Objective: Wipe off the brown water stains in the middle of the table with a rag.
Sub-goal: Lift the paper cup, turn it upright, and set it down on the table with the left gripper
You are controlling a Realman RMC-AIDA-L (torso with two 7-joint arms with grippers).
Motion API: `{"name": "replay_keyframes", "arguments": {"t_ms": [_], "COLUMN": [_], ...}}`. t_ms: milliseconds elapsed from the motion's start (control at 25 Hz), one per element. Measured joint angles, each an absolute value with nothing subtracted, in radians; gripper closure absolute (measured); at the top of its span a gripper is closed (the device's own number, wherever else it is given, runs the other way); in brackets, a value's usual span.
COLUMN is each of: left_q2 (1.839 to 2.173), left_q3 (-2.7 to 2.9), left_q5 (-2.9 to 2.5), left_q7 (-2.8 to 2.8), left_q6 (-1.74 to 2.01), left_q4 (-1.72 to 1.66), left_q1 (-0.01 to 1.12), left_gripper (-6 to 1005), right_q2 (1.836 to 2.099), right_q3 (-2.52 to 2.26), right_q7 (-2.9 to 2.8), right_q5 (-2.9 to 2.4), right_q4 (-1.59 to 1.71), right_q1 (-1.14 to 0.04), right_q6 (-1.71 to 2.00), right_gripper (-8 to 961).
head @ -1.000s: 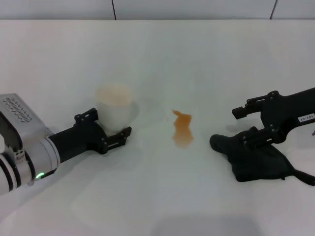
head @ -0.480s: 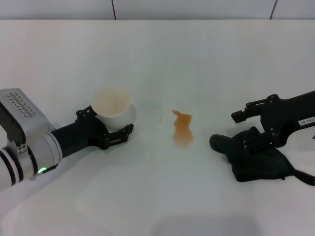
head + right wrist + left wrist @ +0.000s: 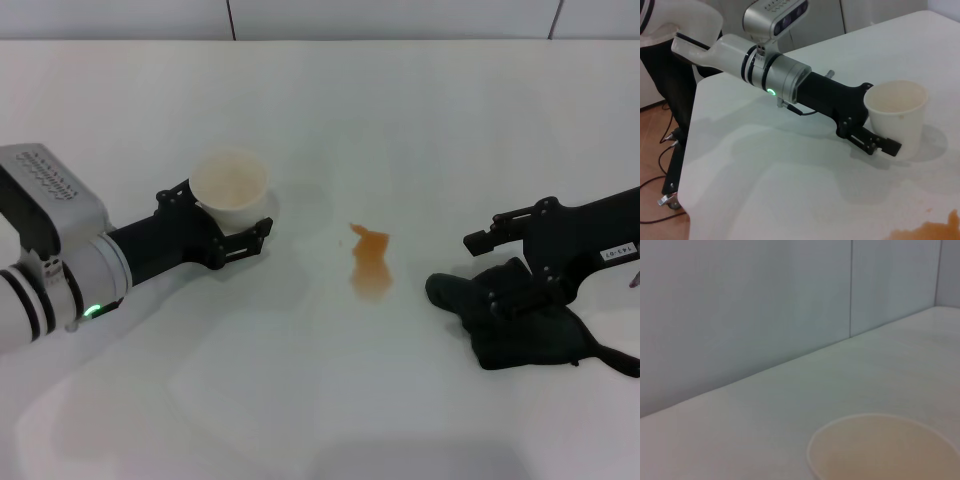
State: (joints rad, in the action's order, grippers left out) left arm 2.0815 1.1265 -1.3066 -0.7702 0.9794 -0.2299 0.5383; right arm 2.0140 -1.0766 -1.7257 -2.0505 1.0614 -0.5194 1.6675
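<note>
The left gripper (image 3: 232, 232) is at the cup (image 3: 229, 190), jaws open around its lower wall, and the cup is sitting upright, on the table (image 3: 330, 110) by the look of its shadow in the right wrist view. The stain (image 3: 371, 262) is lying mid-table, between cup and rag (image 3: 520, 325), apart from both. The right gripper (image 3: 500, 262) is hovering over the rag's near edge with jaws spread, one finger high, one low against the cloth, nothing gripped yet.

Risks from here: if the cup is tilting or gets squeezed too hard, any leftover liquid could be adding a fresh spill. The right jaws may pinch only a thin fold, so the rag could slip loose mid-wipe, or drag and smear the stain wider instead of lifting it.
</note>
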Motion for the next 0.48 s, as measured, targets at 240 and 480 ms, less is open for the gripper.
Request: {"name": "replay_keyframes", "arguments": {"t_ms": [240,480], "left_q2": [2.086,2.079], "left_q3": [1.128,1.126], "left_q5": [-1.306,-1.296], "left_q7": [-0.769,-0.763], "left_q6": [1.004,1.115], "left_q4": [-0.235,-0.256], "left_q1": [0.517,0.432], "left_gripper": [114,115], "right_q2": [2.015,2.012], "right_q3": [-1.077,-1.076], "right_q7": [-1.726,-1.735], "right_q5": [-2.049,-2.049], "right_q4": [1.064,1.073], "right_q1": [-0.518,-0.522], "right_q6": [1.667,1.672], "right_gripper": [165,165]}}
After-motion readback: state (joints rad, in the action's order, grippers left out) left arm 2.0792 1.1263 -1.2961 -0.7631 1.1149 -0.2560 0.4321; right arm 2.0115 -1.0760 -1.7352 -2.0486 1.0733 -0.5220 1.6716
